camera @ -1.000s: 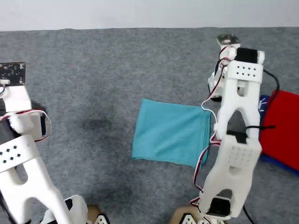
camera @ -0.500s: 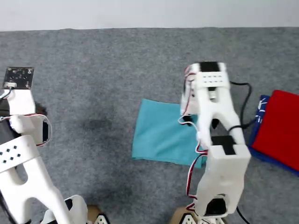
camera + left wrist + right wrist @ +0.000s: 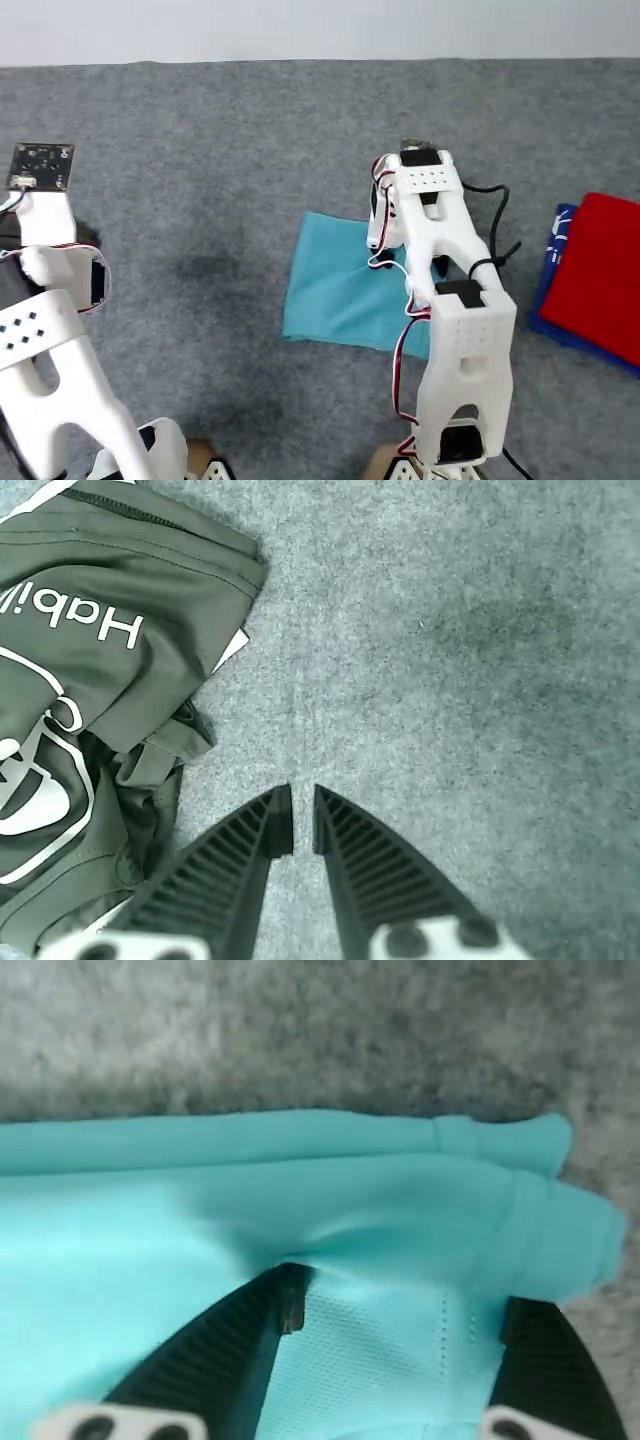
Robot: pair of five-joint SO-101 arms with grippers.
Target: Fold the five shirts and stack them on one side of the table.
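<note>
Came down onto the teal shirt, right gripper spread wide (left gripper nearly pinched, empty).

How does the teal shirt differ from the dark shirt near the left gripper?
The teal shirt is folded flat; the dark shirt lies crumpled. The teal shirt is plain; the dark shirt carries white print. The open right gripper is over the teal shirt; the shut left gripper is beside the dark shirt, not touching it. Both lie on the grey carpet.
</note>
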